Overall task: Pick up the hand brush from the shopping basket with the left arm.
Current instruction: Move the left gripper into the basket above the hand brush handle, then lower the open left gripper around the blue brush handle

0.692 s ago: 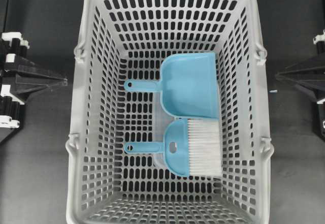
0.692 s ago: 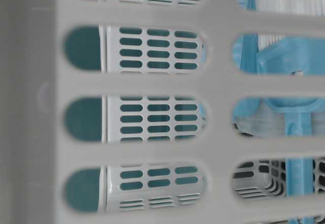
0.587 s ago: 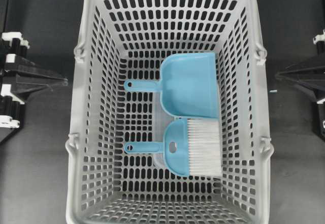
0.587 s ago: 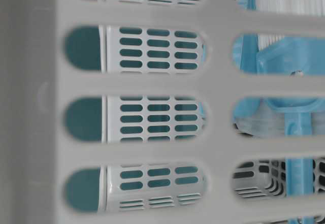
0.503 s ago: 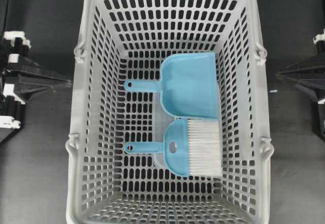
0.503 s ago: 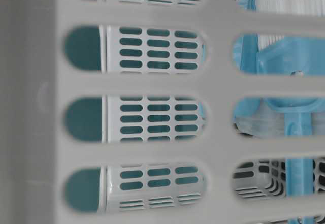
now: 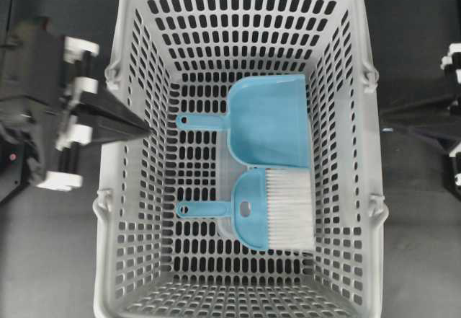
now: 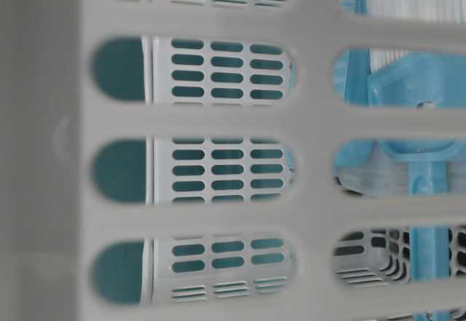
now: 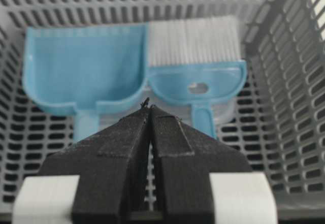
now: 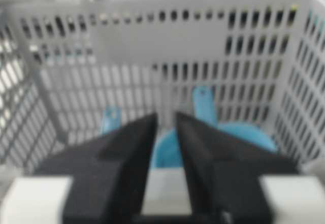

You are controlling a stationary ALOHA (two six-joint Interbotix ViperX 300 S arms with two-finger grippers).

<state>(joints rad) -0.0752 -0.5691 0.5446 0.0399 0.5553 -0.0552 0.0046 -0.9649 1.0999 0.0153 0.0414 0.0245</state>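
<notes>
The light-blue hand brush (image 7: 252, 213) lies flat on the floor of the grey shopping basket (image 7: 108, 152). Its white bristles (image 7: 289, 210) point right and its thin handle (image 7: 202, 208) points left. My left gripper (image 7: 146, 126) is shut and empty, with its tip over the basket's left wall, left of the brush. In the left wrist view the shut left gripper (image 9: 148, 107) is in front of the brush (image 9: 198, 84). My right gripper (image 7: 389, 116) is blurred just outside the basket's right rim. In the right wrist view the right gripper (image 10: 165, 117) has its jaws a narrow gap apart and is empty.
A light-blue dustpan (image 7: 268, 120) lies just behind the brush, touching it, and shows in the left wrist view (image 9: 86, 64). The basket's tall slotted walls (image 8: 218, 121) surround both. A dark table (image 7: 50, 260) lies around the basket.
My left gripper has moved right from beside the basket until its tip is over the left wall. My right gripper has shifted slightly and is now blurred. The brush and dustpan have not moved.
</notes>
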